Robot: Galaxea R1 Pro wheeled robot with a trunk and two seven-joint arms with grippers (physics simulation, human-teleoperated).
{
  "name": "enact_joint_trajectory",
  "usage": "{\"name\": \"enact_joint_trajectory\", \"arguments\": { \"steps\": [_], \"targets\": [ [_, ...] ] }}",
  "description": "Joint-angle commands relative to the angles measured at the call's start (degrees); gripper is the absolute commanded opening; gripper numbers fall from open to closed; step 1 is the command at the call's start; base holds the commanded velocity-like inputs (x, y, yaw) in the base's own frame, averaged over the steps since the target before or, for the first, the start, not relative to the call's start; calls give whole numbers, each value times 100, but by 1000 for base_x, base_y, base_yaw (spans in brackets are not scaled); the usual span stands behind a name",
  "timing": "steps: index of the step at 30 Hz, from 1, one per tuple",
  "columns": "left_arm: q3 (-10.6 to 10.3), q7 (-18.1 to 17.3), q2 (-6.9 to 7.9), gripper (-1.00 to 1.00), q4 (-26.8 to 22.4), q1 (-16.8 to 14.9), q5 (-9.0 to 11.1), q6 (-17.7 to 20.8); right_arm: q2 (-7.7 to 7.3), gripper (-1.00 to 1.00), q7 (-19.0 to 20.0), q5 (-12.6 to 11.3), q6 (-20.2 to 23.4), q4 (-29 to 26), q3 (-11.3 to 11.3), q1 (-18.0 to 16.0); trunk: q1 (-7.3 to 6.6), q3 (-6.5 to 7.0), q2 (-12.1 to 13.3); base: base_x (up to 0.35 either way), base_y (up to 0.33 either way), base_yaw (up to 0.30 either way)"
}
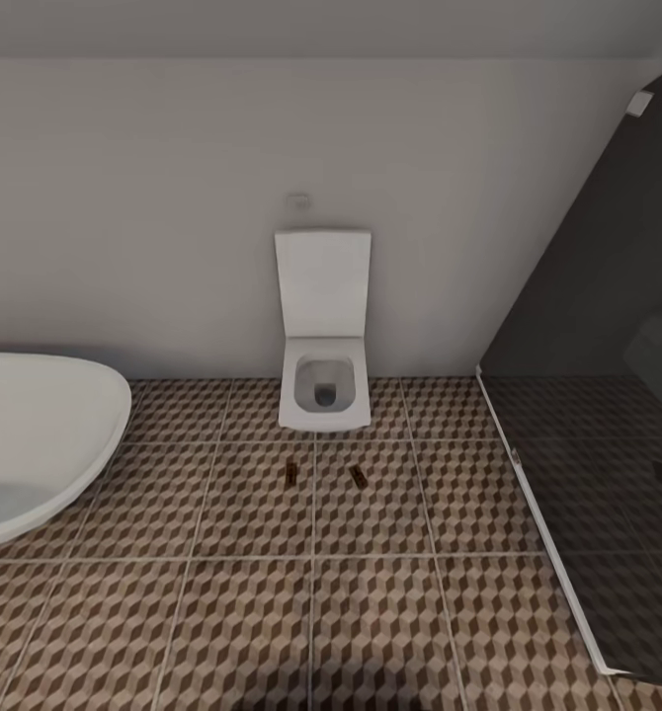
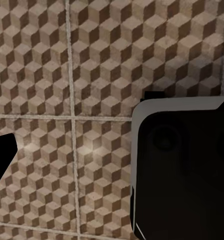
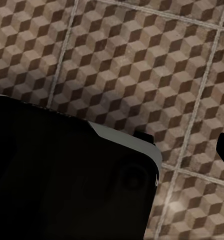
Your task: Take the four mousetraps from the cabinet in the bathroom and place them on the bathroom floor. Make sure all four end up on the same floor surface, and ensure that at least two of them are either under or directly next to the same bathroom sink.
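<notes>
The bathroom floor takes up most of the head view, big square tiles with that brown and cream cube print and pale grout; behind it runs a plain light wall; off to the right edge of the floor there's a dark shower area behind a pale threshold strip; the white oval bathtub pokes in at the left edge; the white toilet sits against the wall at the far edge, lid up.

Two mousetraps are lying flat on the tiles just in front of the toilet; the left mousetrap and the right mousetrap are near each other but apart, one on each side of a grout line, both a bit skewed.

Both wrist views just look down at cube tiles past a dark rounded body with a pale rim; honestly can't tell how the left or right fingers are set, the pictures don't make it clear.
</notes>
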Motion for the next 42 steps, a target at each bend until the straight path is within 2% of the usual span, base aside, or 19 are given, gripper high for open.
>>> {"name": "enact_joint_trajectory", "arguments": {
  "steps": [1, 12, 42],
  "targets": [
    [-43, 30, -5, 100, 10, 7, -4, -14, -1, 100, 26, 29, -20, 11, -60, 1, 3, 2, -8, 0, 0, 0],
    [-43, 31, -5, 100, 11, 161, -3, -9, 1, 100, 26, 28, -19, 125, -203, 22, 3, 103, -8, 0, 0, 0],
    [-36, 32, -2, 100, 11, 379, -3, 1, -5, 100, 26, 28, -19, 155, -220, 31, 3, 381, -8, 0, 0, 0]
  ]
}}
